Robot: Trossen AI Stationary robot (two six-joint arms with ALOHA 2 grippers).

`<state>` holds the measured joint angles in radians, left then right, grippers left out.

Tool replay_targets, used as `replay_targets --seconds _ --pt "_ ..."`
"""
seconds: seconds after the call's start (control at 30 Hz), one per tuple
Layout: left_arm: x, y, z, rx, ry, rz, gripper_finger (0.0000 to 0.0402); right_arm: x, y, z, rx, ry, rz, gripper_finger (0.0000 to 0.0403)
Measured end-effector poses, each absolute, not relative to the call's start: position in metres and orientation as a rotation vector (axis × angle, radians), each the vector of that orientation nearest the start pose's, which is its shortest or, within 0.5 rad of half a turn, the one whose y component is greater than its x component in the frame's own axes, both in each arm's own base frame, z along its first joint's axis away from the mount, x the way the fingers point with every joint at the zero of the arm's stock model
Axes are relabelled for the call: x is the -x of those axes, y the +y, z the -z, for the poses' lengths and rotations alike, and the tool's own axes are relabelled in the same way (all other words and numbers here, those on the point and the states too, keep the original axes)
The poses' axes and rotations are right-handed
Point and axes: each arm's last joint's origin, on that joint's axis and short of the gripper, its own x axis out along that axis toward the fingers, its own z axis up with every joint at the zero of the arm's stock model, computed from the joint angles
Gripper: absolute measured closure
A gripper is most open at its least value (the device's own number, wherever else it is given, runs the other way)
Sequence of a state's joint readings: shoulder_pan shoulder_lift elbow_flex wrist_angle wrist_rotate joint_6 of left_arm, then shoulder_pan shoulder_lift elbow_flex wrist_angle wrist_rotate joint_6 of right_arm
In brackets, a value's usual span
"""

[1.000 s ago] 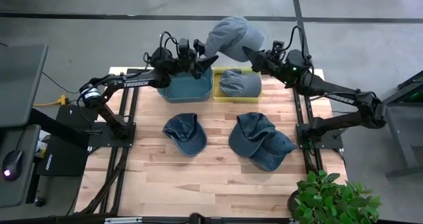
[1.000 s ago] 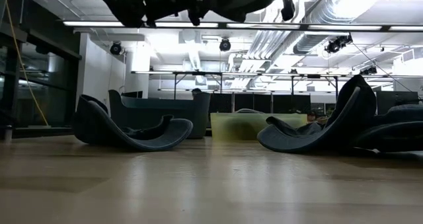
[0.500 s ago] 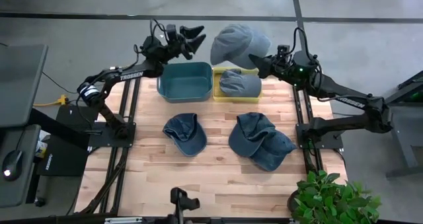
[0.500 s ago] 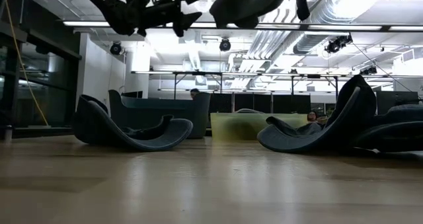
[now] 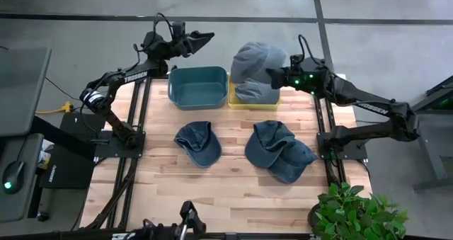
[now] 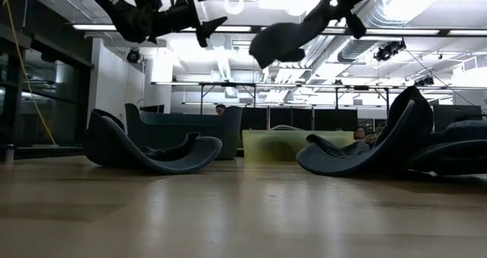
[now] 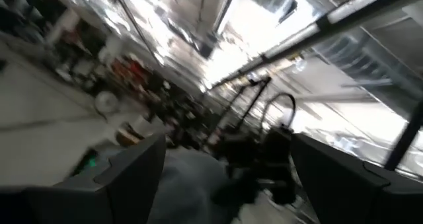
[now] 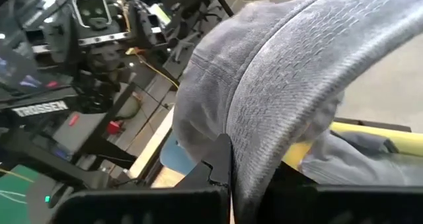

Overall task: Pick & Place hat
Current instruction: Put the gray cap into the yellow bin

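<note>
Right tool (image 5: 272, 75) pinches grey hat (image 5: 251, 64) above yellow bin (image 5: 232, 97). Left tool (image 5: 202, 38) spread wide, empty, raised beyond teal bin (image 5: 198, 86).

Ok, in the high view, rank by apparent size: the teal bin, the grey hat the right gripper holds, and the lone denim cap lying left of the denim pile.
1. Teal bin
2. Grey hat, held nearer the camera, so unsure
3. Denim cap

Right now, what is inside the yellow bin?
A grey hat lies in the yellow bin. Another grey hat, held above it by the right tool, covers the back part of the bin, so that part cannot be seen.
</note>
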<state>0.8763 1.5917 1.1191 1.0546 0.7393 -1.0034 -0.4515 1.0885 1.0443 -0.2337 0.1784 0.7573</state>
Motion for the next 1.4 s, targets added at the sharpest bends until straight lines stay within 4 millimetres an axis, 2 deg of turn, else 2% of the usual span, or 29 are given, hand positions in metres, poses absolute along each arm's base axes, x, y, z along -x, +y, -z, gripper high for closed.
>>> replay_targets --seconds 0.27,0.43,0.57,0.7,0.83,1.17,1.4 --pt "-0.230 0.242 -0.369 0.564 -0.363 0.240 0.0080 -0.230 -0.120 -0.343 -0.805 0.116 0.752 0.0399" --pt "-0.234 0.233 -0.371 0.559 -0.324 0.298 0.0080 -0.250 -0.135 -0.344 -0.823 0.193 0.770 0.0399" --pt "-0.232 0.223 -0.380 0.535 -0.296 0.361 0.0080 -0.266 -0.150 -0.340 -0.812 0.346 0.824 0.0399" --pt "-0.235 0.217 -0.379 0.566 -0.239 0.412 0.0080 -0.278 -0.159 -0.333 -0.810 0.521 0.870 0.0399" --pt "-0.238 0.210 -0.382 0.566 -0.214 0.457 0.0080 -0.290 -0.166 -0.328 -0.804 0.586 0.883 0.0399" --pt "-0.243 0.202 -0.380 0.583 -0.144 0.524 0.0080 -0.302 -0.181 -0.301 -0.887 0.652 0.903 0.0399" --pt "-0.243 0.202 -0.379 0.593 -0.121 0.532 0.0080 -0.297 -0.190 -0.287 -0.964 0.724 0.963 0.0399"
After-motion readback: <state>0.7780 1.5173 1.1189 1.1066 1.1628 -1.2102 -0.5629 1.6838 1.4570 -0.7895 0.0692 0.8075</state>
